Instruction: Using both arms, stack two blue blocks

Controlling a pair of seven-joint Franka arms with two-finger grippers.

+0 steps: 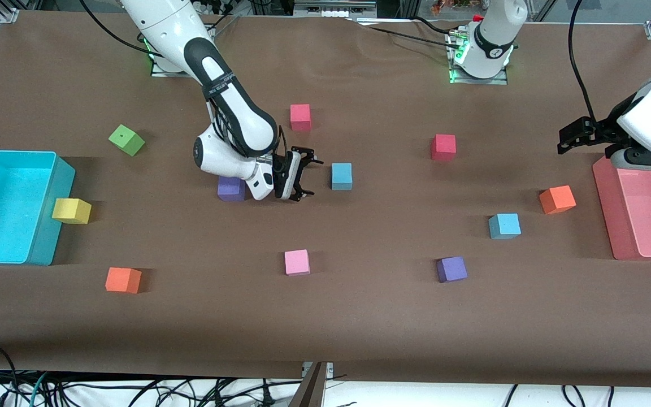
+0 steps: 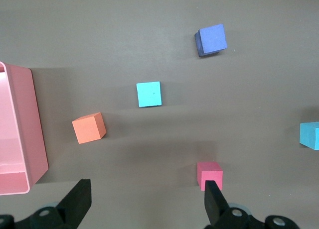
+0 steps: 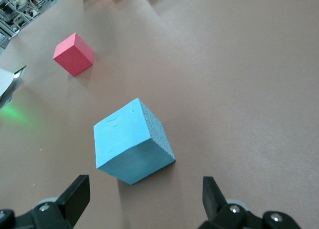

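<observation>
Jaws on both black two-finger grippers are standing wide and empty. Right gripper [image 1: 301,176], mid-frame, is standing still by a matte sky-blue foam cube [image 1: 342,176] just beside it; drawing back slightly comes next. Left gripper [image 1: 571,137] is waiting upper right; the second soft-edged blue cube [image 1: 504,225] is sitting lower right.

I see bare desk [image 1: 370,305] all round the blue block [image 1: 342,176]; right end effector [image 1: 302,173] just beside it, fingers apart. Purple cube [image 1: 231,189] crowds the right wrist.
</observation>
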